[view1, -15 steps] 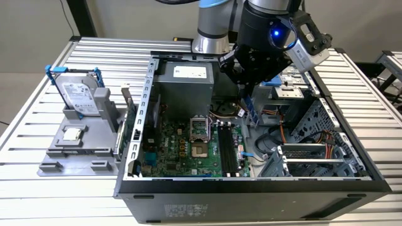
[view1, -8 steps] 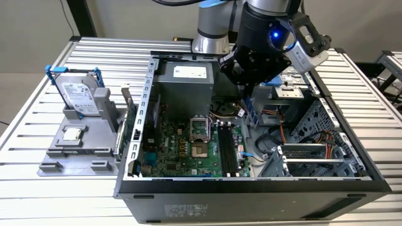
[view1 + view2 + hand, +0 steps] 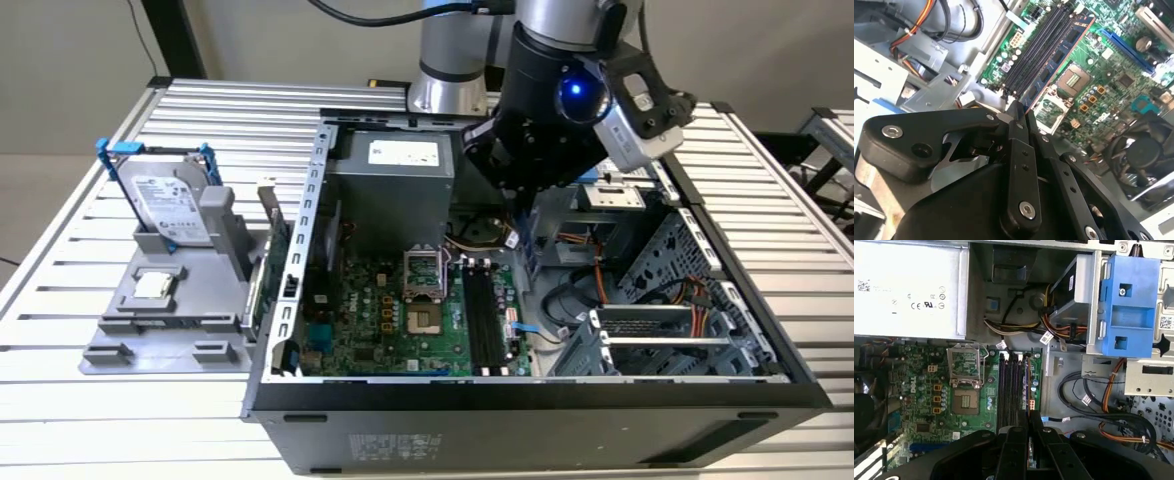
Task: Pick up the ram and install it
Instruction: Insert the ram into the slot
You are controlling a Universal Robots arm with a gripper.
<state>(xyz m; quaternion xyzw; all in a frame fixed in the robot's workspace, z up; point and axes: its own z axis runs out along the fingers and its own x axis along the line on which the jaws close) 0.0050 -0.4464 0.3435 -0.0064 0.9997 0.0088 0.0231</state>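
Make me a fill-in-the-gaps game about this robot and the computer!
1. The gripper pinches the ram over a ___ motherboard.
2. The hard drive sits in a frame coloured ___.
3. That hard drive stands on a ___ stand, beside the computer case.
Missing words: green; blue; grey.

You're seeing a silver hard drive (image 3: pixel 171 205) standing in a grey holder (image 3: pixel 187 325), sitting just beside the open computer case (image 3: pixel 534 415).
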